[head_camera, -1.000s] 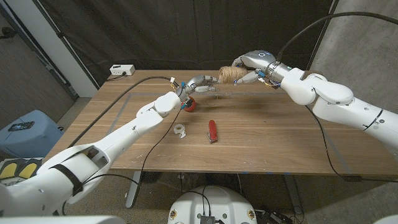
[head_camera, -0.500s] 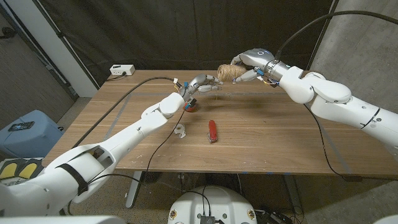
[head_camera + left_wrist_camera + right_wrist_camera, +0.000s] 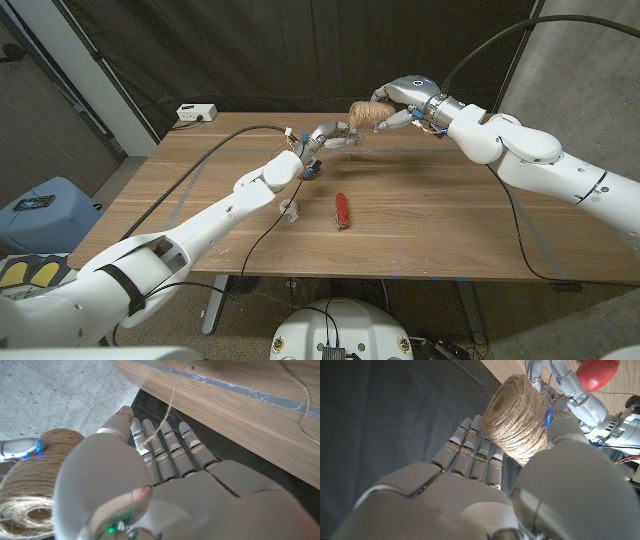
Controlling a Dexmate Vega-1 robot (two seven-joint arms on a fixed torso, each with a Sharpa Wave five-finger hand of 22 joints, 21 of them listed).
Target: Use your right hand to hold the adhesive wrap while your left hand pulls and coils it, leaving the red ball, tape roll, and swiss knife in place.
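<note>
Twine spool [image 3: 368, 114] is gripped by right hand [image 3: 398, 103] above table's [image 3: 450, 220] 12 o'clock edge. A strand [image 3: 172, 402] is about to be pinched by left hand [image 3: 328, 135], just beside, at spool's 8 o'clock.

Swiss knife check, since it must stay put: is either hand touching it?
No: the swiss knife lies alone on the table, apart from both hands.

White arms [image 3: 200, 225], grey hands, black cables

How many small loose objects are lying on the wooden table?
3: a red ball behind the left forearm, partly hidden; a tape roll beside that forearm; a swiss knife near the table's middle.
</note>
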